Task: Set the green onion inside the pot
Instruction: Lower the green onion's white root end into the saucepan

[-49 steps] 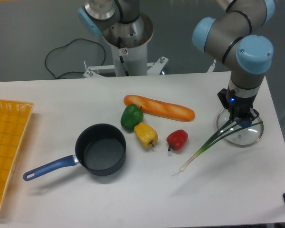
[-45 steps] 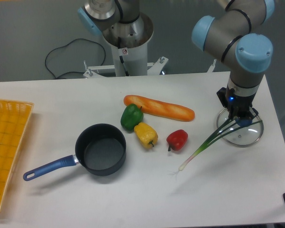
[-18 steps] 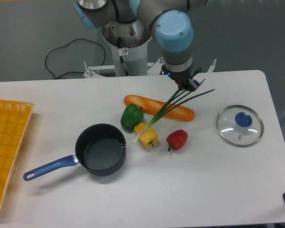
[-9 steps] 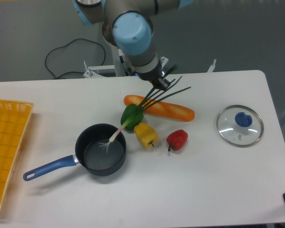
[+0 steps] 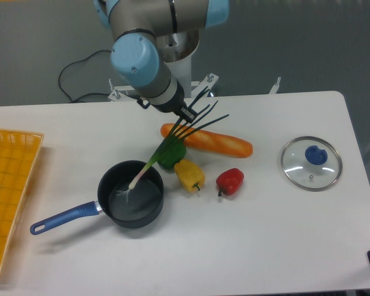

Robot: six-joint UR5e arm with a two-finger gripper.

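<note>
My gripper (image 5: 184,115) is shut on the green onion (image 5: 157,155), gripping it at its dark green leaves, which fan out to the upper right. The stalk slopes down to the left, and its white bulb end hangs over the inside of the pot (image 5: 131,195). The pot is a small dark saucepan with a long blue handle (image 5: 60,219) pointing to the lower left. I cannot tell whether the bulb touches the pot's bottom.
A green pepper (image 5: 172,154), a yellow pepper (image 5: 189,174) and a red pepper (image 5: 230,181) lie right of the pot. A long bread loaf (image 5: 216,141) lies behind them. A glass lid with a blue knob (image 5: 311,163) is at the right. A yellow tray (image 5: 6,191) is at the left edge.
The gripper held the green onion over the glass lid and carried it left across the table. Its bulb end has moved from beside the red pepper to over the pot.
</note>
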